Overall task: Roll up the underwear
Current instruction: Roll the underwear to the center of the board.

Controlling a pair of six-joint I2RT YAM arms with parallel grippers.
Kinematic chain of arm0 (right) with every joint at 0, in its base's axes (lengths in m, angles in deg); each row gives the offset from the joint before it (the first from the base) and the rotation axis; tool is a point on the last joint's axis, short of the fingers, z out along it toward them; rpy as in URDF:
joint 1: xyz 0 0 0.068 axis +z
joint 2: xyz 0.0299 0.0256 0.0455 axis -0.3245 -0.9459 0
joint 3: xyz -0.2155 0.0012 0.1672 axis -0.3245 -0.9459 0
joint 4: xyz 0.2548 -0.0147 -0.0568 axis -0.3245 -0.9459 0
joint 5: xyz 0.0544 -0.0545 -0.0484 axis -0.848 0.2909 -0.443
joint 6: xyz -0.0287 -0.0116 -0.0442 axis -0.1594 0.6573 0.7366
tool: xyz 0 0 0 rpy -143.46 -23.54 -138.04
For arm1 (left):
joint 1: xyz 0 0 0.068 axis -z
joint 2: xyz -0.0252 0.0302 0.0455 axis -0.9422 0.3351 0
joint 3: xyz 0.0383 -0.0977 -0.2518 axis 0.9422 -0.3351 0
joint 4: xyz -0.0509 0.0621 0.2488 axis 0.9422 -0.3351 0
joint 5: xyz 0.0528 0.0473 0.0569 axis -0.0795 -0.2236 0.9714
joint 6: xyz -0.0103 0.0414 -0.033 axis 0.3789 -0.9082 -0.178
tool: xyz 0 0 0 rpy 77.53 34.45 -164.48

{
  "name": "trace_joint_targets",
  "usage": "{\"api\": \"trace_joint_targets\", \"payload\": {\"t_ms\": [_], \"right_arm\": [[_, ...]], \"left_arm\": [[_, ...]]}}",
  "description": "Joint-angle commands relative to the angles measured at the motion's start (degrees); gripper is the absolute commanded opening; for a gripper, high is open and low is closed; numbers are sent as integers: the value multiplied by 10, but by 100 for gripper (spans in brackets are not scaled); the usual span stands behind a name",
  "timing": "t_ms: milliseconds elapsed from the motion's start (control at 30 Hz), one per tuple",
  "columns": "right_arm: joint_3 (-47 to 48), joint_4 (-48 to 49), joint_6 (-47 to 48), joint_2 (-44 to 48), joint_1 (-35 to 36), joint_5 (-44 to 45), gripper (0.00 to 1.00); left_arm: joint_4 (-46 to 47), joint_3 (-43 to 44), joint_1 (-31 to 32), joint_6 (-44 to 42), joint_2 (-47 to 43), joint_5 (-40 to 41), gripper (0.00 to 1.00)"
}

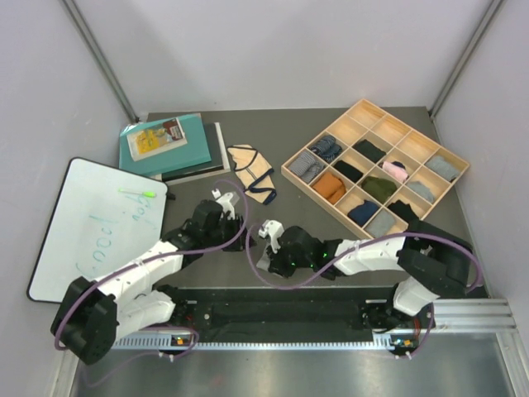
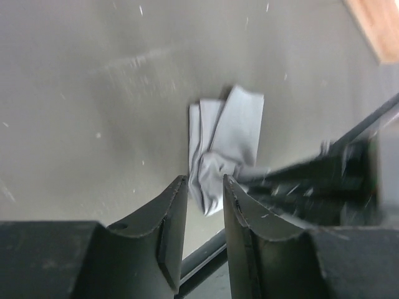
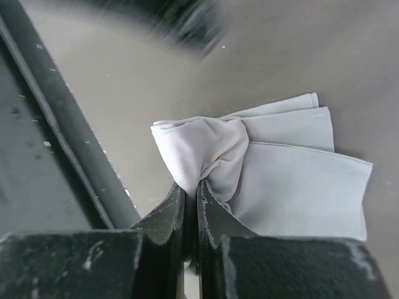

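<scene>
The light-grey underwear (image 3: 293, 180) lies folded on the dark table (image 3: 156, 75), one end bunched up. My right gripper (image 3: 191, 187) is shut on that bunched end. The left wrist view shows the same grey underwear (image 2: 230, 137) just beyond my left gripper (image 2: 206, 187), which is open with nothing between its fingers. From above, my right gripper (image 1: 264, 246) covers most of the grey pair, and my left gripper (image 1: 225, 206) is to its left. The beige underwear (image 1: 252, 171) with navy edging lies flat farther back.
A wooden divided tray (image 1: 355, 116) of rolled socks stands at the back right. Stacked books (image 1: 169, 145) sit at the back left. A whiteboard (image 1: 91, 223) with a green marker (image 1: 136, 193) lies at the left. A metal rail (image 3: 56, 124) runs along the near edge.
</scene>
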Motion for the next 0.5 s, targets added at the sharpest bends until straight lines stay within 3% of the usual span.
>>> {"api": "trace_joint_targets", "payload": {"t_ms": [0, 133, 467], "right_arm": [[20, -32, -27, -22, -55, -133, 0], [27, -36, -47, -34, -101, -210, 0], [40, -37, -69, -84, -170, -288, 0]], "left_arm": [[78, -30, 28, -22, -23, -17, 34], [151, -55, 38, -14, -27, -38, 38], [296, -96, 48, -9, 31, -45, 45]]}}
